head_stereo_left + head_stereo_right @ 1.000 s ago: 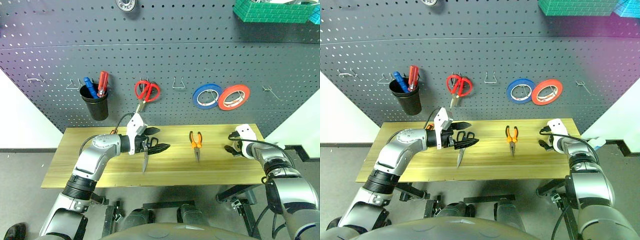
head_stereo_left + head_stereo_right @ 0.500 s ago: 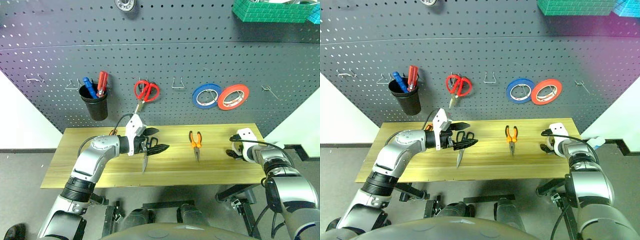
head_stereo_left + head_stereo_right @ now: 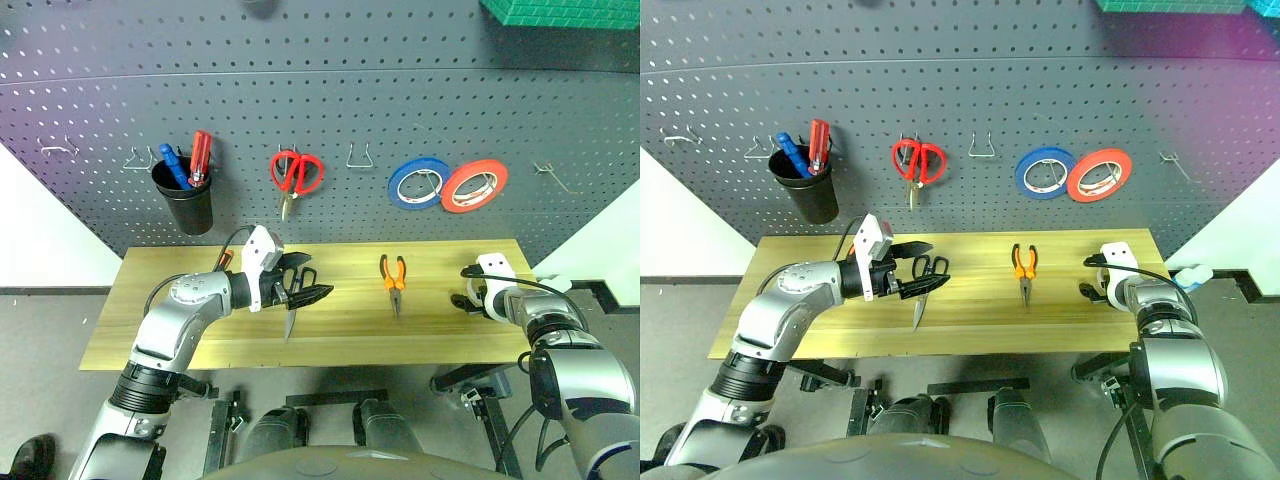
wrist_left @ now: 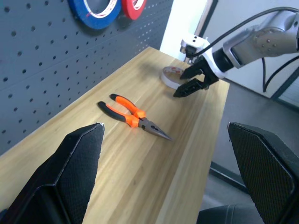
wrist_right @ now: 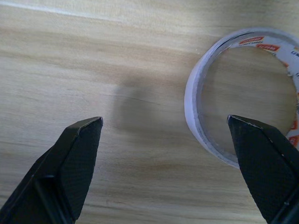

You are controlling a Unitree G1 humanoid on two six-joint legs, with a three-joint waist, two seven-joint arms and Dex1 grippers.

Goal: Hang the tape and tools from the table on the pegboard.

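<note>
A workshop: tool-hung pegboard (image 3: 330, 90) above a wooden table (image 3: 440, 330)

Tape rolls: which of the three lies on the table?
The cream-white tape, flat near the table's right end by the right pincer. The blue roll and orange-red roll hang on the pegboard.
</note>
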